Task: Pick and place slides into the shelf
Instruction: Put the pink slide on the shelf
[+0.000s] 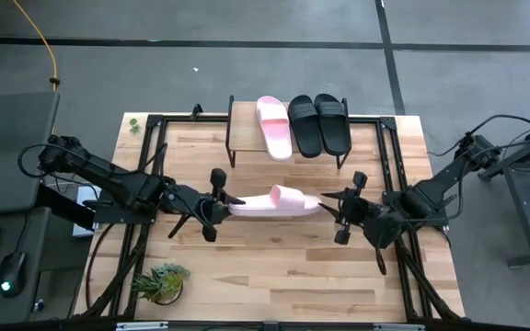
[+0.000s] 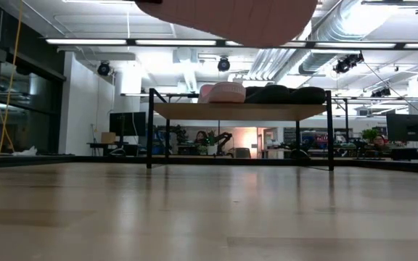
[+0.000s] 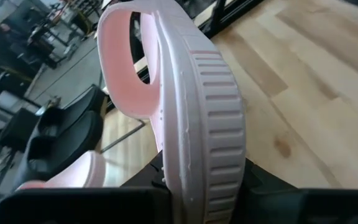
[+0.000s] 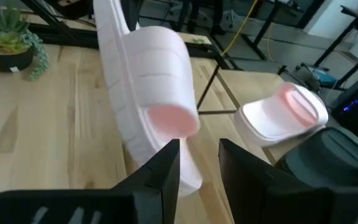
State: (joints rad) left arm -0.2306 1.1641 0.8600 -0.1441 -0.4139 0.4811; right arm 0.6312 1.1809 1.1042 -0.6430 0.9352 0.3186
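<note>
A light pink slide (image 1: 274,201) hangs over the middle of the table, turned on its side, its strap (image 1: 288,193) toward the far edge. My left gripper (image 1: 221,204) is shut on its left end. At its right end stands my right gripper (image 4: 199,168), open, nothing between its fingers. That end of the slide (image 4: 160,118) lies beside one finger. The shelf (image 2: 242,111) stands at the far edge. On its top rest another pink slide (image 1: 273,126) and two black slides (image 1: 318,123), soles down. My left gripper pinches the slide's heel end (image 3: 197,168) between its two fingers, one on the footbed side, one on the sole side. The fingers come nearly level from the table's left, along the slide. The slide is lifted clear of the table, on edge. Whether my right gripper touches the slide, I cannot tell.
A small potted plant (image 1: 159,280) stands near the front left corner. Black frame rails (image 1: 389,156) run along the table's sides. Bare wood lies under the slide and in front of the shelf.
</note>
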